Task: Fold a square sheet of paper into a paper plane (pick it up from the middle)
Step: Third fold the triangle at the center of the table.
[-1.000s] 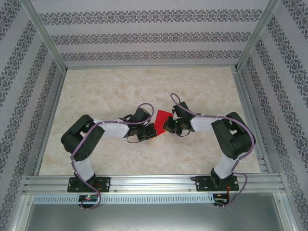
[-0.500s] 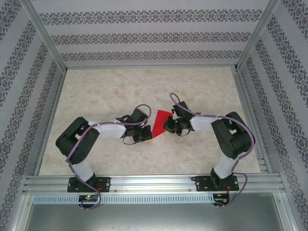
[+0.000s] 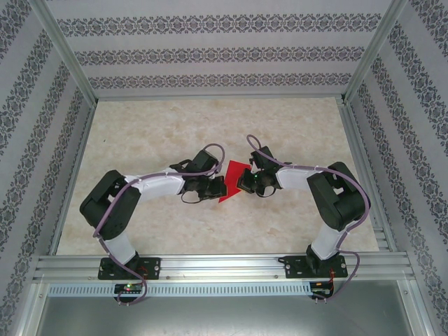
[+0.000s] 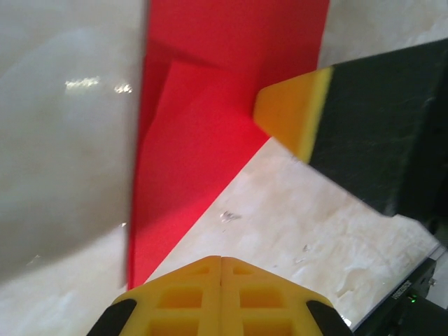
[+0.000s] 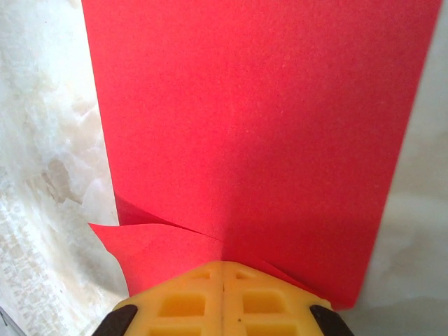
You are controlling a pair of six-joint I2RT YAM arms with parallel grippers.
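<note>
1. We find the paper (image 3: 233, 180) lying on the table (image 3: 161, 133), near its middle, between the two grippers.
2. In the top view we see it as a red wedge, wide at the far end and narrowing to a point toward the near edge.
3. The left gripper (image 4: 221, 269) has its fingers pressed together, with no gap at the seam. The narrow end of the paper lies just beside the fingertips, to their left in the left wrist view. We cannot tell whether they touch it.
4. In that same view we see a folded red flap lying on top of the sheet.
5. The right gripper (image 5: 222, 273) also has its fingers pressed together. Their tips meet the near edge of the paper, where a crease runs up to the seam and a small flap juts out to the left.
6. We cannot tell whether any paper is caught between the right fingers.
</note>
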